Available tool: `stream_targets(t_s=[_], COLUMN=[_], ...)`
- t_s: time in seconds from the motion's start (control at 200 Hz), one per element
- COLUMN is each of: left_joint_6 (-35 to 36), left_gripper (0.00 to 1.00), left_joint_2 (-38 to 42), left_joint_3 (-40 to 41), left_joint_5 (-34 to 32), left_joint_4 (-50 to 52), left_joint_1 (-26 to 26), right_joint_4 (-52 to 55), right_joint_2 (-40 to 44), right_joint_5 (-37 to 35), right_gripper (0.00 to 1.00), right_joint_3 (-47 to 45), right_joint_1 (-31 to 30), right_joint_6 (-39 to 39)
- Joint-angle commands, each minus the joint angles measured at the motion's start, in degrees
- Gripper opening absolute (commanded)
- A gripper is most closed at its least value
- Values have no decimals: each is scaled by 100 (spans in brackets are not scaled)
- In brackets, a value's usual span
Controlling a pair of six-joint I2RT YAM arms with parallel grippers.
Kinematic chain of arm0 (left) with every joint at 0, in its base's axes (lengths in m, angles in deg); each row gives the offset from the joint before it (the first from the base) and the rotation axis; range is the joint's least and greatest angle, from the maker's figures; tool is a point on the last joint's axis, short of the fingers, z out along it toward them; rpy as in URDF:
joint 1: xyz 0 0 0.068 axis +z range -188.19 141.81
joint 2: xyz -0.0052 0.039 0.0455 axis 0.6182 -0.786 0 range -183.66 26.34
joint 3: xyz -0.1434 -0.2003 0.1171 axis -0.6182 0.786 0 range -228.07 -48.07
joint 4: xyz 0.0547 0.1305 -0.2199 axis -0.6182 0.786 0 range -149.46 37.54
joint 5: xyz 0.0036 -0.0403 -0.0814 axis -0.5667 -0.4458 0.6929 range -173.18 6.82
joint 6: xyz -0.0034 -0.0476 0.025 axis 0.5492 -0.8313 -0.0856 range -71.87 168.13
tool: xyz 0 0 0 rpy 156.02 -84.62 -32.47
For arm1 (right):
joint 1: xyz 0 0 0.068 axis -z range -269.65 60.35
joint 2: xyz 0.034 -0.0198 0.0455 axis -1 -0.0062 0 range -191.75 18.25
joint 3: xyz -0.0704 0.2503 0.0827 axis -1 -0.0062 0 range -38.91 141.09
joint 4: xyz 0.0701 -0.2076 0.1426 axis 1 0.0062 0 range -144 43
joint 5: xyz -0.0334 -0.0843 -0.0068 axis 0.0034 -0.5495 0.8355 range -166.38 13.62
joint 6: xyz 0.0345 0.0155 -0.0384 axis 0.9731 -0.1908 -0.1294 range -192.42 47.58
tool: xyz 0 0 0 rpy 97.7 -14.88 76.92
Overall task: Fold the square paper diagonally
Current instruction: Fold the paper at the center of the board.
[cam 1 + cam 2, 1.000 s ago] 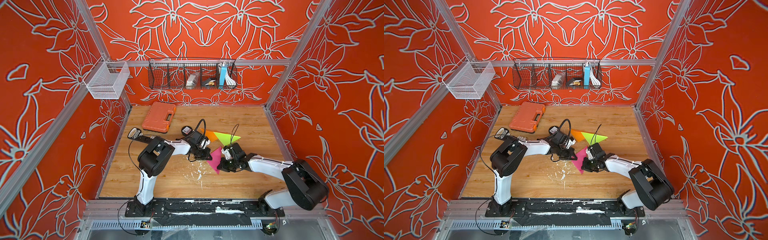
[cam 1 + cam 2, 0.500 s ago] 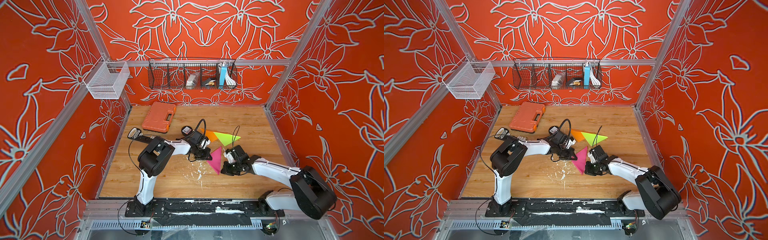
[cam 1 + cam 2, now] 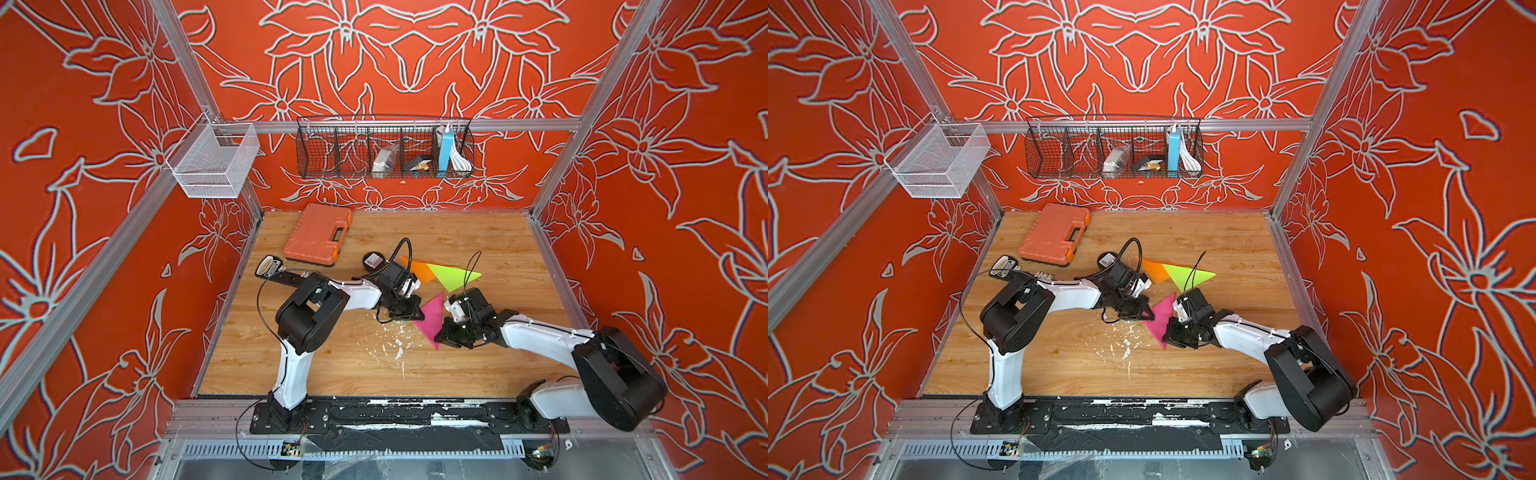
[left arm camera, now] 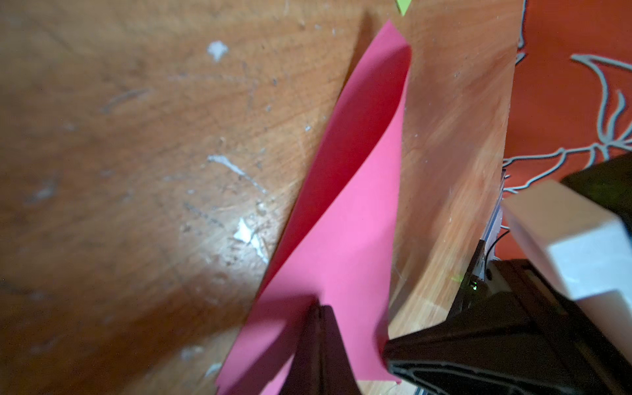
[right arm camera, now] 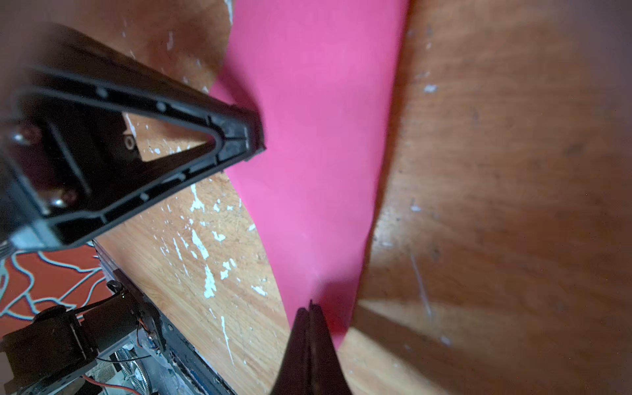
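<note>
The pink paper (image 3: 432, 322) lies near the middle of the worktop (image 3: 490, 232), already doubled into a triangle, with the two sets of jaws meeting it from opposite sides. The left jaws are clenched on nothing, their joined tip pressed down at the corner where the loose corners meet; I judge this pins the layers against sliding. The right jaws are likewise clenched and empty, tip down on the long edge at its near end, which reads as the crease, so the step in hand looks like flattening the fold. In the left wrist view the upper layer (image 4: 342, 143) bows up along a free edge toward the far tip, so the fold is not yet flat.

The far tip points at the green triangle (image 3: 455, 276), close beyond it and touching an orange triangle (image 3: 413, 269), so a stroke along the crease that way has little margin. Toward the near edge the worktop is bare but for white flecks (image 3: 398, 352), and the far right is open. The orange case (image 3: 318, 235) sits well apart at the back left
</note>
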Motion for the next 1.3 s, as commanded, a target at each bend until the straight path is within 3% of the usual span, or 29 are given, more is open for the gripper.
stream_targets(t_s=[0.0,0.671,0.966,1.296], left_joint_6=[150,186,186,151], left_gripper=[0,0,0,0], left_joint_2=[-247,-278,-261,-227], left_joint_3=[71,11,28,61], left_joint_5=[-362,-432,-424,-386], left_joint_4=[534,621,607,549], left_joint_1=[-60,-36,-36,-36], right_joint_4=[-221,1603,1738,760], right_joint_2=[-194,348,1287,407], right_joint_5=[91,-391,-432,-206], right_gripper=[0,0,0,0], right_joint_3=[-56,-69,269,328], right_joint_1=[-76,-129,-120,-120], right_joint_6=[145,-1122,-734,-359])
